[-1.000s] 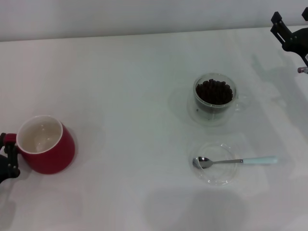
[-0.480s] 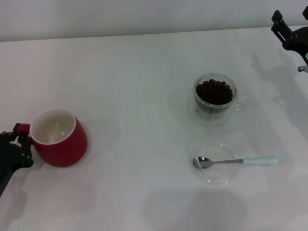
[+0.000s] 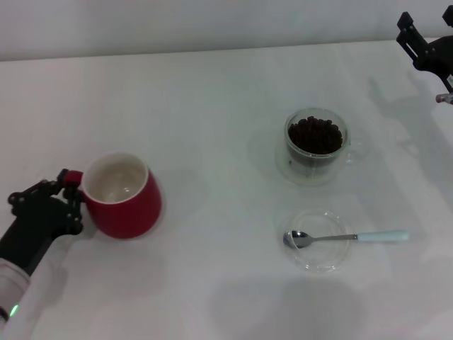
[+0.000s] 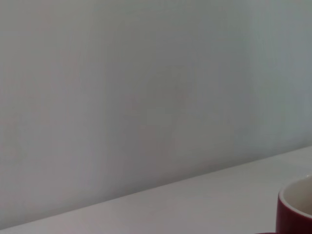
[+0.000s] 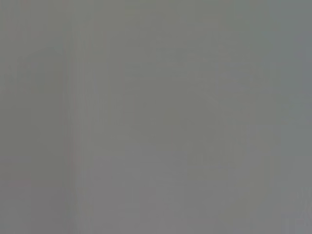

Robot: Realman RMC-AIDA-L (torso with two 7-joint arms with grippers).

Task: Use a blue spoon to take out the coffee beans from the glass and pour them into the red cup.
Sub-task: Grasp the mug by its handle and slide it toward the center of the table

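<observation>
Gripping the handle of the red cup [image 3: 122, 195], the left claw [image 3: 69, 193] sits at about eight o'clock of the head view, its dark fingers closed on the red loop while the cup stands upright on the white tabletop [image 3: 205, 127], white inside facing up. Off at two o'clock, at the far right edge, the right claw [image 3: 427, 48] hangs above the tabletop, only partly in view; its fingers are open, and nothing is seen in it. Right of the view's centre, toward three o'clock, stands the glass [image 3: 314, 145], upright and filled with dark coffee beans [image 3: 315, 134], its small clear handle pointing right. Straight toward the near edge from the glass, around four o'clock, lies a flat clear saucer [image 3: 316, 241]. Across the saucer rests the blue spoon [image 3: 345, 236], metal bowl on the saucer's left part and pale blue handle reaching out past its right rim. The red cup is well apart from the glass and the spoon.

From the left wrist, a plain pale wall fills most of the picture, with a strip of tabletop [image 4: 195, 204] below and, at five o'clock, a piece of the red cup [image 4: 296, 207] showing its rim and white inside.

From the right wrist, only an even grey surface is seen.
</observation>
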